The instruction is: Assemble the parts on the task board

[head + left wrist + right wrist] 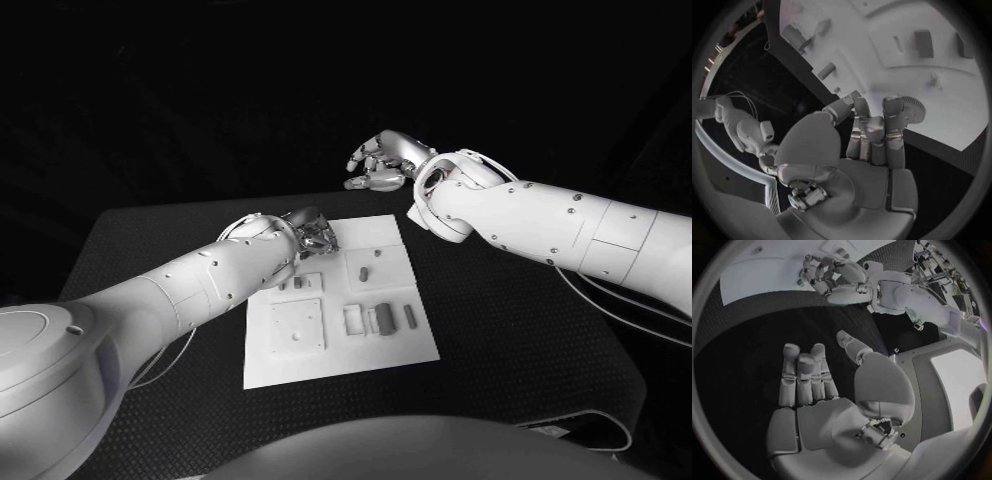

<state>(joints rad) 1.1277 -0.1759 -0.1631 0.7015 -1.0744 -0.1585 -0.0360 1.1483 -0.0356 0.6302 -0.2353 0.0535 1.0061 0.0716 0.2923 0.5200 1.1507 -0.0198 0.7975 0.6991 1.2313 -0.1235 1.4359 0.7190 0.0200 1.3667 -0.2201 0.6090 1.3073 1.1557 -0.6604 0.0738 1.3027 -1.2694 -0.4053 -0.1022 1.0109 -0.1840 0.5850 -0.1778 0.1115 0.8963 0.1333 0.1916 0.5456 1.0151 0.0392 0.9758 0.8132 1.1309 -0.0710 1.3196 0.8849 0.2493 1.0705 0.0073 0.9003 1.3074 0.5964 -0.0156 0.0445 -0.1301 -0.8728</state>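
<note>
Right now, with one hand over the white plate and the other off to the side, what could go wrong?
The left hand hovers low over the task board; coming down, it might knock the small parts out of place. The right hand hangs open beyond the board, too far away to steady it if it slides.

Robotics lab test station. Evidence: black surface against a dark backdrop, a white task board with recessed fixtures laid centrally, and cabling trailing from a white robot arm.
</note>
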